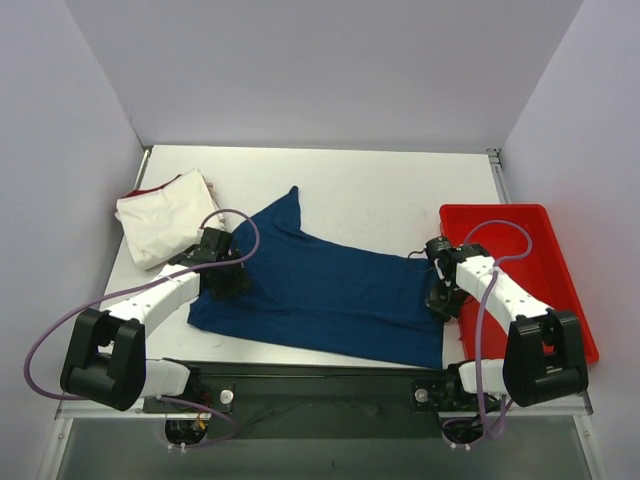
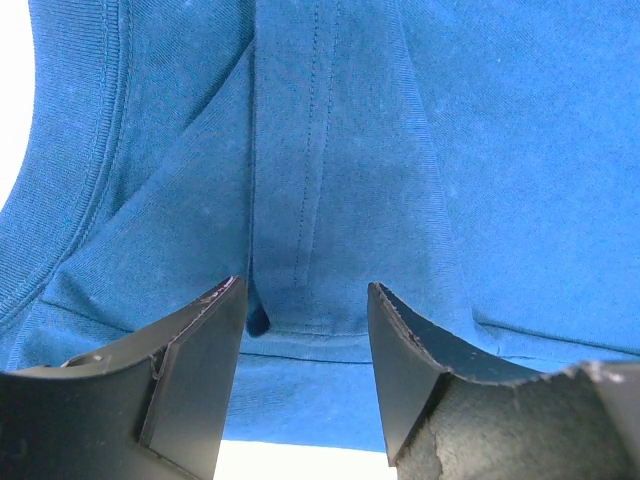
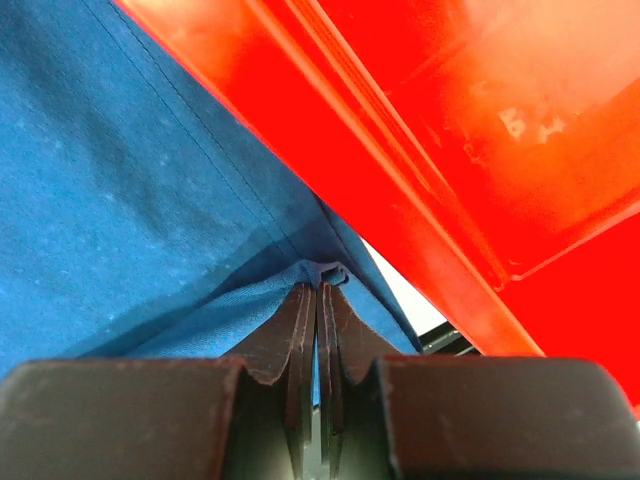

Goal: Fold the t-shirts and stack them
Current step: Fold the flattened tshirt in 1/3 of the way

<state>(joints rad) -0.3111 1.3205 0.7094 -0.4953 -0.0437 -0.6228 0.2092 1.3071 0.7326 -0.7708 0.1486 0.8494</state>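
Observation:
The dark blue t-shirt [image 1: 320, 290] lies spread across the middle of the table, and it fills the left wrist view [image 2: 420, 150]. My left gripper [image 1: 228, 282] rests on its left edge. There the jaws [image 2: 305, 300] stand open, straddling a stitched fold of blue cloth without clamping it. My right gripper [image 1: 440, 300] is at the shirt's right edge beside the tray. It is shut [image 3: 320, 288] on a small pinch of the blue hem [image 3: 120, 180]. The cream-white t-shirt [image 1: 165, 215] with a red edge lies folded at the back left.
A red plastic tray [image 1: 545, 215] sits at the right, its wall [image 3: 400, 190] just beside my right fingers. Grey walls enclose the table on three sides. The white tabletop [image 1: 380, 190] shows behind the blue shirt.

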